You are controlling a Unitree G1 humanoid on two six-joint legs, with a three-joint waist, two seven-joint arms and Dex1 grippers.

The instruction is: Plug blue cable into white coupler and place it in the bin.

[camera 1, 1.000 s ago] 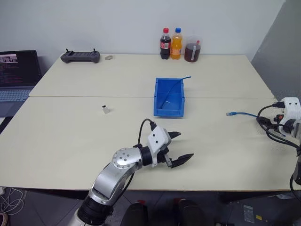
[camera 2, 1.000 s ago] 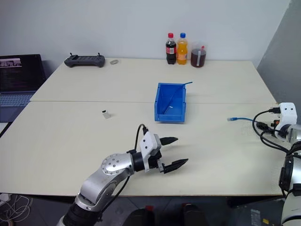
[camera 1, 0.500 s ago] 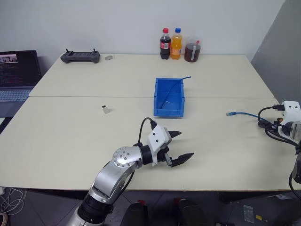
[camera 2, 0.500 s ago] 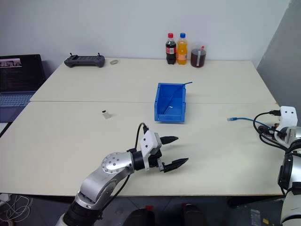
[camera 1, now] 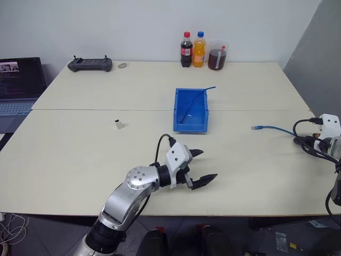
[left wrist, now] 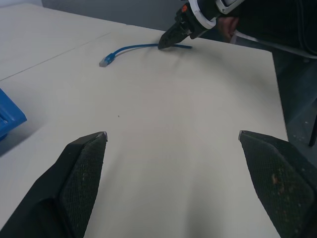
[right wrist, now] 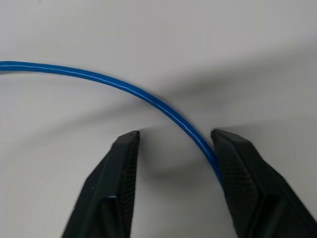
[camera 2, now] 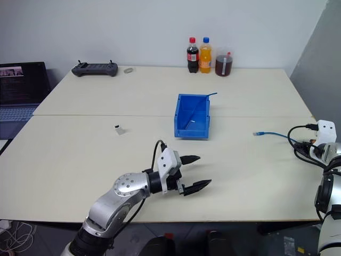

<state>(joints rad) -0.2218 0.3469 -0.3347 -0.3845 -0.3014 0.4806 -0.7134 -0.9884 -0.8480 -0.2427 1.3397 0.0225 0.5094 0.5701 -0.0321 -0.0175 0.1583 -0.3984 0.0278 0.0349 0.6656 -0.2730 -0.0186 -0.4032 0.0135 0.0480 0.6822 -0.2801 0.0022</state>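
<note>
Grasp step: right gripper straddles blue cable at the table's right edge, jaws partly open, not yet pinching. Left gripper wide open, empty. White coupler lies left of the bin. Next: pinch, lift.

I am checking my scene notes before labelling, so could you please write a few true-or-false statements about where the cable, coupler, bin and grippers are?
1. The blue cable lies on the table to the right of the bin. True.
2. The white coupler sits inside the bin. False: it stands on the table, left of the bin.
3. The right gripper has its fingers on either side of the blue cable. True.
4. The left gripper holds the coupler. False: it is open and empty.
5. The cable's plug is in the coupler. False: they lie far apart.
</note>
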